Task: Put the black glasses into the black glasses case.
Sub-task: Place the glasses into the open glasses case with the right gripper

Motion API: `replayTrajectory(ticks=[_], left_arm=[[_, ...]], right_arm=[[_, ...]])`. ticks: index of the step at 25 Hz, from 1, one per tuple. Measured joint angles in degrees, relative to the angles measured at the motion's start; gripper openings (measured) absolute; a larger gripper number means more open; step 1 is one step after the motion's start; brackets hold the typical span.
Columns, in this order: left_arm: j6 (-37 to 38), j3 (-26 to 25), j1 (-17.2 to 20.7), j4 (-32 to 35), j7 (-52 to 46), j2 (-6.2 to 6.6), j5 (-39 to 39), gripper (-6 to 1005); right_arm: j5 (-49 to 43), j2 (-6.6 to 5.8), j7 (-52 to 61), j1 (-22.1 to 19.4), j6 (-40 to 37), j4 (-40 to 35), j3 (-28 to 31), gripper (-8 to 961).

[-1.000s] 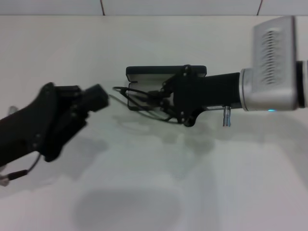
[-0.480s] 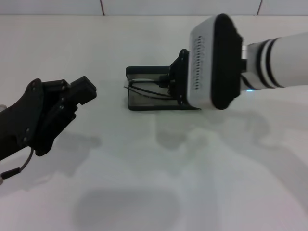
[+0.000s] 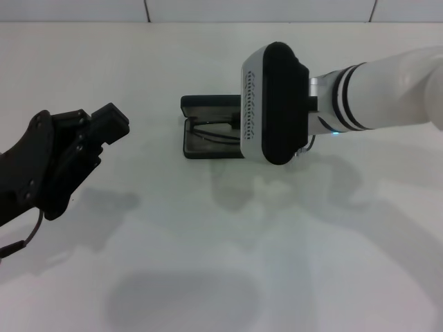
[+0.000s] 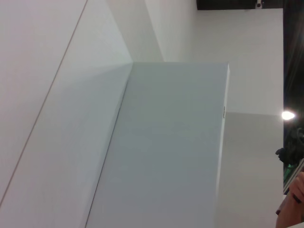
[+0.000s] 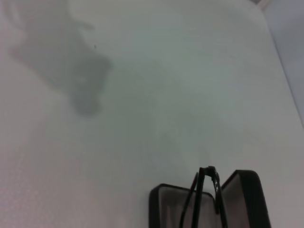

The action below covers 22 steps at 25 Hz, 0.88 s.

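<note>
Right hand, fingers hidden behind its wrist so their state cannot be told, hangs over the open black glasses case and the black glasses.

Head camera looks down; right wrist camera shares the open case closely

Bright, even overhead light; soft grey shadows on the table; slightly soft focus.
</note>
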Motion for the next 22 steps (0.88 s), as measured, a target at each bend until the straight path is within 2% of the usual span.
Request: replayTrajectory(ticks=[8, 22], left_arm=[[0.0, -0.3, -0.1, 0.0, 0.3, -0.01, 0.0, 42], [0.0, -0.6, 0.0, 0.0, 0.3, 0.00, -0.1, 42]], right_arm=[[-0.4, 0.00, 1.9, 2.5, 2.8, 3.8, -1.2, 73], [-0.5, 0.00, 2.0, 2.8, 6.0, 6.2, -1.9, 74]])
